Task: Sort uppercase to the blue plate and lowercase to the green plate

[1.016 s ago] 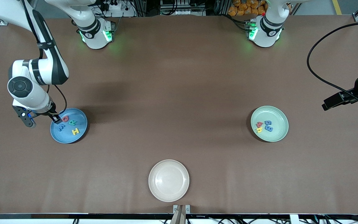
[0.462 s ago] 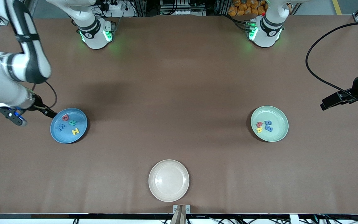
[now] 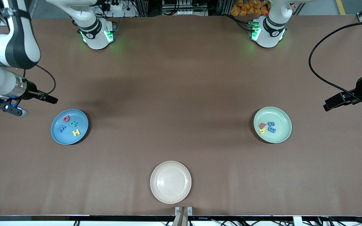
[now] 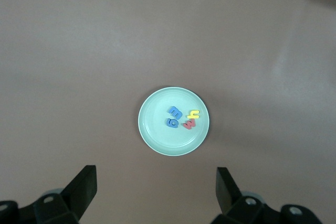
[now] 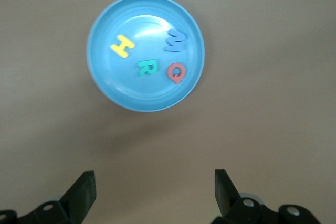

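You have all four capitals lying in the blue plate [image 3: 69, 126] toward the right arm's end of the table: the pink-red Q [image 3: 66, 118], teal-green R [image 3: 73, 123], blue W [image 3: 62, 128] and yellow H [image 3: 76, 132], each apart from the others. Your right gripper [image 3: 54, 100] hangs above bare table just beside that plate's rim, its jaws spread wide and holding nothing. In the green plate [image 3: 272, 125] toward the left arm's end sit the four small letters, bunched close together: the red w [image 3: 261, 125], yellow h [image 3: 261, 131], blue m [image 3: 271, 124] and blue g [image 3: 272, 129]. Your left gripper [image 4: 155, 187] waits high over the table with that plate below it, jaws open and empty. A cream plate [image 3: 170, 181] lies nearest the front camera, between the two coloured plates
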### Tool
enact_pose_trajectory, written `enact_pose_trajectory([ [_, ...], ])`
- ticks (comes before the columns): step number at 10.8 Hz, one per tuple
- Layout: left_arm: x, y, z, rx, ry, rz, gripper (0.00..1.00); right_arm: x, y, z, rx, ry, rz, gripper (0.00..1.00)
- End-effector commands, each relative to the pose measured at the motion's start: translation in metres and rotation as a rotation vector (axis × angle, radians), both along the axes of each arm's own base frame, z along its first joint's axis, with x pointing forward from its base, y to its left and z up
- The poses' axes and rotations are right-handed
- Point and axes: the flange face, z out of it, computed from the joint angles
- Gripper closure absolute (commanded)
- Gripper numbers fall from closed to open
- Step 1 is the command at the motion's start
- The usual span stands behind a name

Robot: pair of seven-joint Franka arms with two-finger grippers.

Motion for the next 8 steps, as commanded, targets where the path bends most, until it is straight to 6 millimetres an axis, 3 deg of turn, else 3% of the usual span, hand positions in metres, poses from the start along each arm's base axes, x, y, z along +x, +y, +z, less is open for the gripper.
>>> enact_pose_trajectory([
  [1,-0.007,-0.002,0.007,-0.026,0.006,0.006,0.0,0.012,0.012,0.064,0.026,-0.036,0.098,0.0],
  [5,-0.007,-0.002,0.008,-0.025,0.003,0.006,0.0,0.026,0.004,0.168,0.013,-0.155,0.2,0.0],
  [8,-0.007,-0.001,0.008,-0.024,0.003,0.007,0.0,0.021,0.007,0.209,0.026,-0.166,0.216,0.0],
])
